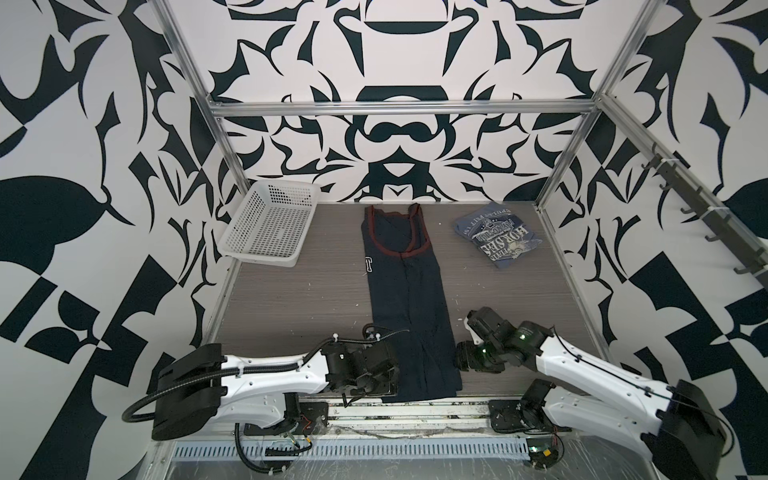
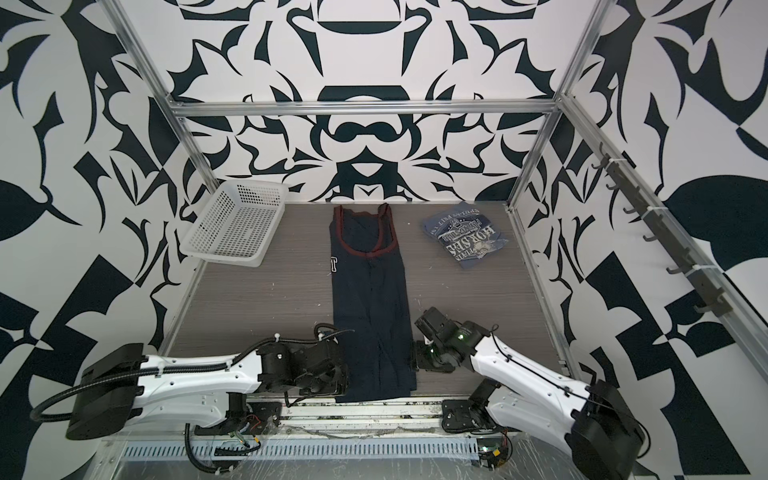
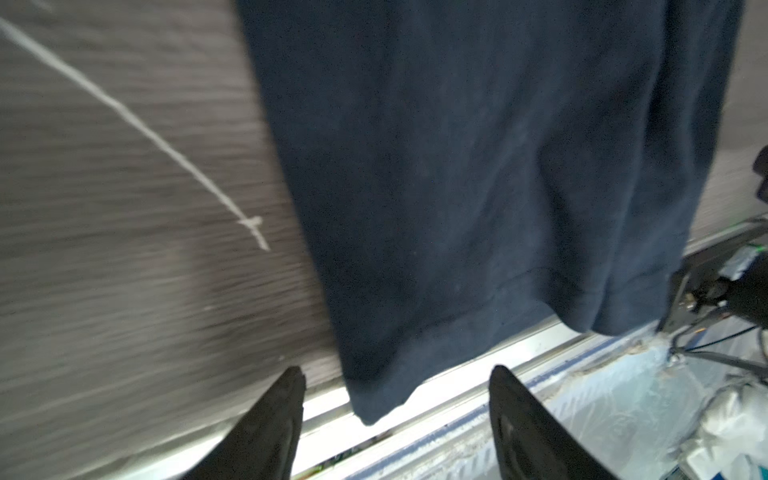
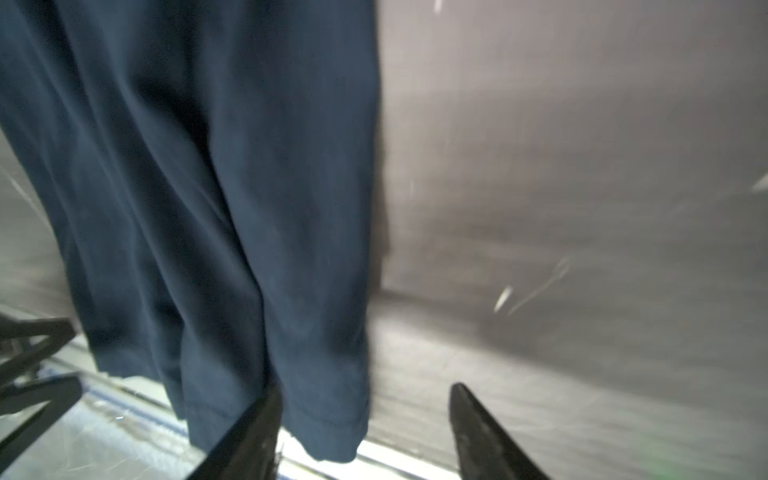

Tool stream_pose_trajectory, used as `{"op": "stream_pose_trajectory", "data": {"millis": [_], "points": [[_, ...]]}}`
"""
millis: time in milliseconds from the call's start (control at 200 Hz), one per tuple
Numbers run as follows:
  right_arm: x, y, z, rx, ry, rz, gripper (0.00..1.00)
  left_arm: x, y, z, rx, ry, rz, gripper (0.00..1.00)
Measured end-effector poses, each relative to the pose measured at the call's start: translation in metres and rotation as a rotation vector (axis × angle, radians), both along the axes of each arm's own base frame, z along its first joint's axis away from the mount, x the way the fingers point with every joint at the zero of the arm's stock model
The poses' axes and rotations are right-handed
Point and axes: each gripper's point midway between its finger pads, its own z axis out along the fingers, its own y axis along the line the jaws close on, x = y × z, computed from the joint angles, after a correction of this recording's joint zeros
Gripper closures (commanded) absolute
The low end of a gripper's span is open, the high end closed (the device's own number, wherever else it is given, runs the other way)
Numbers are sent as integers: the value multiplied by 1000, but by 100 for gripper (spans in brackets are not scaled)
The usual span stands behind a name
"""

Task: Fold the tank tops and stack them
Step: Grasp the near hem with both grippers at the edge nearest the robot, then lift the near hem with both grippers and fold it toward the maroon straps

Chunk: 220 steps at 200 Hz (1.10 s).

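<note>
Two sleeveless cloth tank tops: one long navy top with red trim (image 1: 409, 307) and one smaller slate-blue top with light lettered print (image 1: 496, 241). One white perforated plastic basket (image 1: 266, 232). One grey wood-grain table (image 1: 291, 299). Two white-and-black robot arms — one left arm (image 1: 270, 374), one right arm (image 1: 582, 368) — and two black grippers, the left gripper (image 3: 397, 370) and the right gripper (image 4: 365, 388), each showing two pointed fingers (image 3: 270, 428), four in all. One silver aluminium frame (image 1: 395, 109).
</note>
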Motion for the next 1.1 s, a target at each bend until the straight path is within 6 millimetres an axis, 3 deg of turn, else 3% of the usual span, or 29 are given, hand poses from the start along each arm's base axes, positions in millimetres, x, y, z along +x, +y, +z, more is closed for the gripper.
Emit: {"op": "stream_pose_trajectory", "data": {"millis": [185,315,410,495,565,645,785,930,1010,1100], "points": [[-24,-1,-21,33,77,-41,50,-4,-12,-8,-22,26,-6,42],[-22,12,-19,83,79,-52,54,-4,-22,-8,-58,33,-1,53],[-21,19,-21,102,84,-50,65,-4,-25,-10,-71,38,6,65],[-21,23,-23,106,91,-53,84,-5,-26,-12,-76,40,9,72],[-22,23,-25,98,93,-55,94,-6,-26,-14,-80,37,9,79],[-21,23,-22,104,79,-63,100,-5,-25,-15,-77,27,10,88],[-14,24,-6,129,25,-69,100,3,-23,-5,-97,-26,20,96],[8,35,21,138,-61,-78,100,33,-28,31,-144,-144,44,100],[28,43,40,126,-110,-73,100,68,-31,59,-191,-222,99,100],[64,53,67,134,-181,-86,100,110,-28,88,-232,-298,175,100]]}}
